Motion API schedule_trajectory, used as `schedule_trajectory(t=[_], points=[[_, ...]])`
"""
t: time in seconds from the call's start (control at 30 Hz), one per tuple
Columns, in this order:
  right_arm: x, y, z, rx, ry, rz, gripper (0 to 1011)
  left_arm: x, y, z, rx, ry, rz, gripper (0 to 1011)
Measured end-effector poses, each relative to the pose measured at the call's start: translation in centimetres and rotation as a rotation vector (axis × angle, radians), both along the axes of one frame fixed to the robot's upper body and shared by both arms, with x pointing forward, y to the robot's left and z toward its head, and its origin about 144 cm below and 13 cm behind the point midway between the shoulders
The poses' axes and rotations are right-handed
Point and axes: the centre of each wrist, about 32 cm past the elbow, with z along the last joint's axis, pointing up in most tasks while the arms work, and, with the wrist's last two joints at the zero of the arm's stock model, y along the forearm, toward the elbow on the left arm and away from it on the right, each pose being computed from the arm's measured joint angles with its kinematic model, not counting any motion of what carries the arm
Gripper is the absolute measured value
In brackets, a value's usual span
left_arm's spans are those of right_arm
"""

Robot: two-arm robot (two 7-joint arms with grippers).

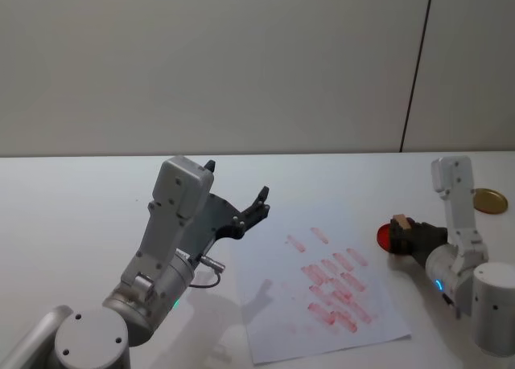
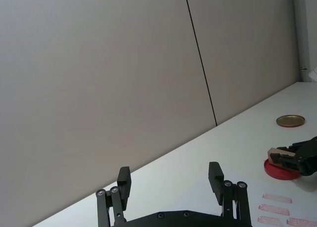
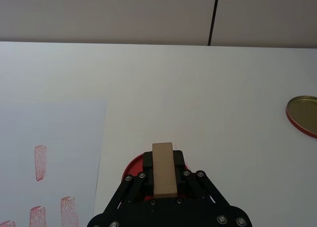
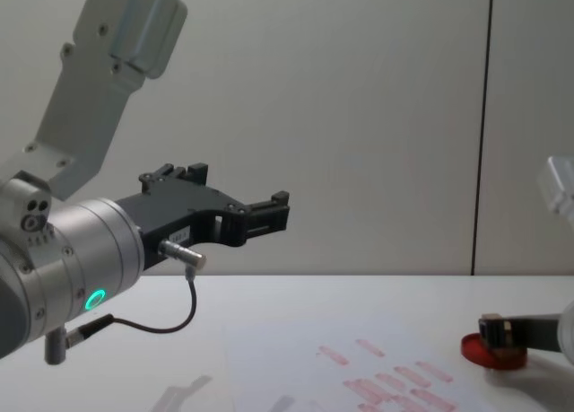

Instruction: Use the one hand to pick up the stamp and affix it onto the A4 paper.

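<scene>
- Currently the right gripper (image 1: 400, 229) is clamping the stamp (image 1: 398, 222) between its two black fingers, at the right of the head view near mid-height, with a blue light glowing on the arm behind it.
- In the right wrist view the stamp (image 3: 164, 170) is showing as a tan wooden block with its long face turned to the camera, and the fingers (image 3: 148, 160) are pressing on its two sides.
- The stamp is sitting over the pad (image 1: 385, 236), a flat red disc whose edge is peeking out on the left of the gripper in the head view. Whether the stamp's lower end is touching the pad cannot be told.
- The paper (image 1: 273, 321) is lying flat on the table (image 1: 80, 200), from the centre to the lower right of the head view, near the pad on its left and not touching it.
- Rows of pinkish-red marks (image 1: 334, 293) are covering the paper's middle and right part.
- The left gripper (image 1: 237, 180) is hanging in the air at centre-left of the head view, raised off the table, with its fingers spread wide and gripping nothing. In the chest view a green light is glowing on its arm.
- A gold lid (image 1: 489, 200) is lying on the table at the right edge of the head view, behind the right arm and apart from the pad.
</scene>
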Motion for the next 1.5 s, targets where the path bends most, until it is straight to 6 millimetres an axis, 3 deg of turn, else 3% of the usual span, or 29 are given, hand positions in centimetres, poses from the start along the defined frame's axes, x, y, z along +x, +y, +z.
schedule_trajectory(t=[0.37, 0.97, 1.27, 1.5], points=[[-0.3, 0.5, 1.4, 0.0, -0.049, 0.022, 220, 0.0, 0.0, 0.0, 0.0, 0.0, 0.0, 993], [-1.9, 2.4, 7.4, -0.016, -0.273, 0.098, 220, 0.0, 0.0, 0.0, 0.0, 0.0, 0.0, 993], [-2.4, 3.7, 8.0, -0.024, -0.277, 0.162, 219, 0.0, 0.0, 0.0, 0.0, 0.0, 0.0, 993], [-2.2, 4.8, 7.0, -0.03, -0.219, 0.215, 220, 0.0, 0.0, 0.0, 0.0, 0.0, 0.0, 993]])
